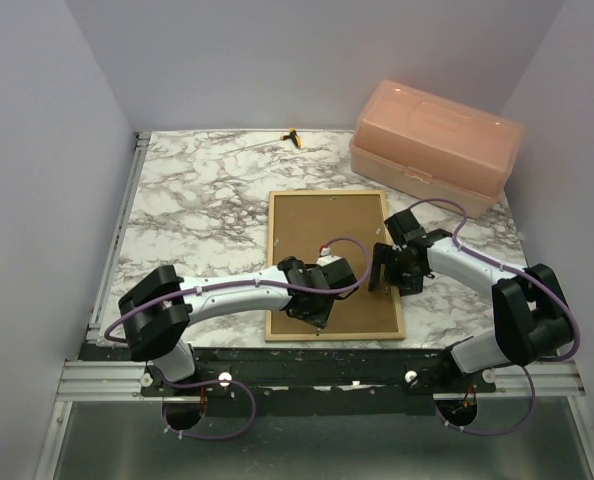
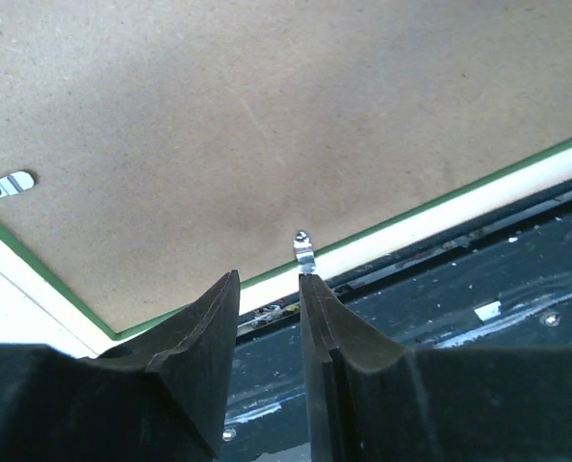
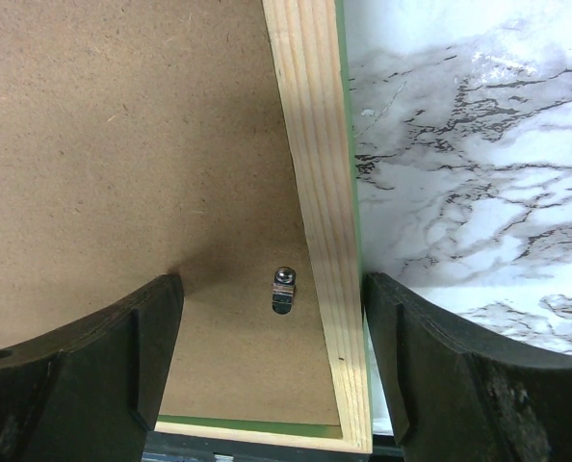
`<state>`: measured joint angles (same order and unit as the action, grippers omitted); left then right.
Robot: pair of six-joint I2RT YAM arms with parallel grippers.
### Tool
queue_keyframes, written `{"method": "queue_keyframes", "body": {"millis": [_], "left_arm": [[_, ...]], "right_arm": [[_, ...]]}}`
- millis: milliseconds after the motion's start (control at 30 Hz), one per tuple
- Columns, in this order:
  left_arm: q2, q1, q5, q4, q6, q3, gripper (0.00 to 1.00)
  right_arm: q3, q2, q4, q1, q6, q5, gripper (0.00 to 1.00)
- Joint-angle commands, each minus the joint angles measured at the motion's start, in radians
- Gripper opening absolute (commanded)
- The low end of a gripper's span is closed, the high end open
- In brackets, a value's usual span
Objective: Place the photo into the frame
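The frame (image 1: 327,193) lies face down on the marble table near its front edge, bare wood rail up. A brown hardboard backing panel (image 1: 327,225) fills it. The photo is hidden. My left gripper (image 1: 312,312) hovers at the frame's near rail (image 2: 440,214). It (image 2: 269,279) is open by a narrow gap with nothing in it, and its right fingertip meets a small metal tab (image 2: 304,248). My right gripper (image 1: 382,270) is open wide (image 3: 272,284) across the right rail (image 3: 315,144), one finger over the backing (image 3: 122,144), the other outside the rail. A metal clip (image 3: 282,289) sits between them.
A peach plastic box (image 1: 437,145) stands at the back right, close to the frame's far corner. A small yellow and black object (image 1: 294,137) lies at the back edge. Another metal clip (image 2: 7,185) sits on the backing. The black table rail (image 1: 327,360) runs just below the frame.
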<state>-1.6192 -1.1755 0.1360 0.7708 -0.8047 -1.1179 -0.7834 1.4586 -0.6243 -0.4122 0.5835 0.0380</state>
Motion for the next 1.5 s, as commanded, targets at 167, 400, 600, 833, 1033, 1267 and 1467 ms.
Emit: {"method": "queue_keyframes", "body": {"millis": [167,400,600,833,1033,1267,1467], "left_arm": [[-0.088,-0.027,-0.034,0.004,-0.005,-0.047,0.39],[-0.132,-0.029,-0.010,0.044,-0.027,-0.046,0.41],[-0.155,-0.030,0.017,0.084,-0.030,-0.043,0.30],[-0.173,-0.020,0.041,0.103,-0.042,-0.043,0.17],[-0.172,-0.005,0.087,0.142,-0.056,-0.054,0.08],[-0.182,0.008,0.136,0.192,-0.047,-0.067,0.07],[-0.171,0.015,0.123,0.165,-0.021,-0.051,0.06]], "right_arm": [[0.025,0.017,0.028,0.001,0.015,0.007,0.81],[0.024,0.020,0.027,0.001,0.015,0.004,0.82],[0.023,0.020,0.028,0.002,0.015,0.002,0.82],[0.026,0.024,0.028,0.002,0.016,-0.001,0.82],[0.027,0.029,0.029,0.001,0.017,-0.004,0.82],[0.027,0.043,0.023,0.002,0.030,-0.034,0.69],[0.038,0.066,0.033,0.002,0.036,-0.057,0.49]]}}
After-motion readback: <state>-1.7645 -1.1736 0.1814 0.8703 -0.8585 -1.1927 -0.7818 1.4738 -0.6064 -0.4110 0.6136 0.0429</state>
